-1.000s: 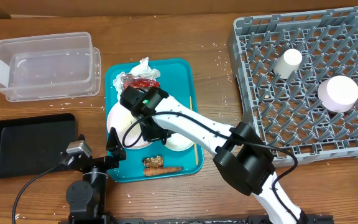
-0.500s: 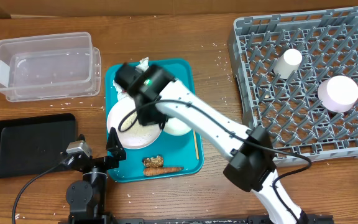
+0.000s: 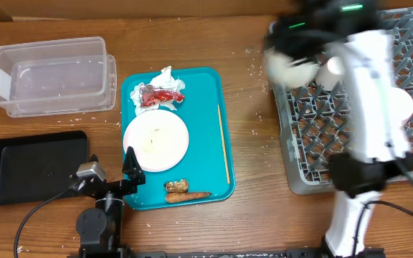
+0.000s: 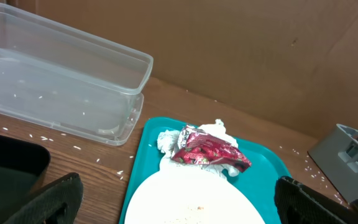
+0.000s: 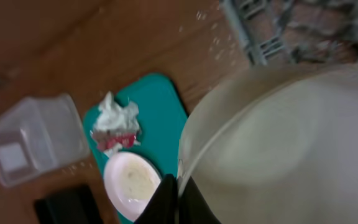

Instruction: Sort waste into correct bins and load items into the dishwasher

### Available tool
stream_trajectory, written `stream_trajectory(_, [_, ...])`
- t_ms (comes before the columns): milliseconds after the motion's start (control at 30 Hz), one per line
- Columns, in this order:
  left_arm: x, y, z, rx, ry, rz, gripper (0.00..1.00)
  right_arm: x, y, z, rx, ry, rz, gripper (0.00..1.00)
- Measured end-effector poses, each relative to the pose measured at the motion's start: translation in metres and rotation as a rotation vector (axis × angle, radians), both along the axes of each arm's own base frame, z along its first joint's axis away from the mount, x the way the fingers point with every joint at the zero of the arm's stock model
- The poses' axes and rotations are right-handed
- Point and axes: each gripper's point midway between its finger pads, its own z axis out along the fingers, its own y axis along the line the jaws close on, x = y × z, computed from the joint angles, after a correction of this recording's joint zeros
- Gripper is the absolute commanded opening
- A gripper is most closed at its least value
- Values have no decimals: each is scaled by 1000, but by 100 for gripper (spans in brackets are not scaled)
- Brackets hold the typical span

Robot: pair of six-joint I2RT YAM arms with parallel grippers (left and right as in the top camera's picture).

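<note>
The smooth off-white bowl (image 5: 278,143) hangs over the far left corner of the grey dish rack (image 3: 310,136), its rim clamped in the right gripper (image 5: 176,190), probably for lowering among the pegs, while the left gripper (image 4: 179,202) rests spread apart by the teal tray (image 3: 210,93).

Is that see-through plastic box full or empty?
Almost empty. The clear tub holds only a few white specks, likely rice, on its floor; nothing bigger lies inside.
</note>
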Motion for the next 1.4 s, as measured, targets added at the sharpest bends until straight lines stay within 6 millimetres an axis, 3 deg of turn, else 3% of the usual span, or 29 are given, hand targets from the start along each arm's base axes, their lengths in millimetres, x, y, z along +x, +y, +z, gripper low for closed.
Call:
stream_trajectory(100, [0,0,0,0,0,0,100,5,-52,12,87,-30,-48,4])
stream_trajectory(200, [0,0,0,0,0,0,100,4,-77,10,209,-30,-15,4])
stream_trajectory(367, [0,0,0,0,0,0,100,-3,-76,-12,372,28,67,4])
stream_trajectory(533, [0,0,0,0,0,0,100,-14,-71,-55,494,146,97,4])
stream_trajectory(633, [0,0,0,0,0,0,100,-20,-78,-74,571,183,86,4])
stream_trajectory(833, [0,0,0,0,0,0,100,-37,-109,-94,719,188,36,4])
stream_trajectory(1067, [0,0,0,0,0,0,100,-42,-120,-96,857,86,41,4])
stream_trajectory(1400, [0,0,0,0,0,0,100,-43,-116,-97,895,42,65,4])
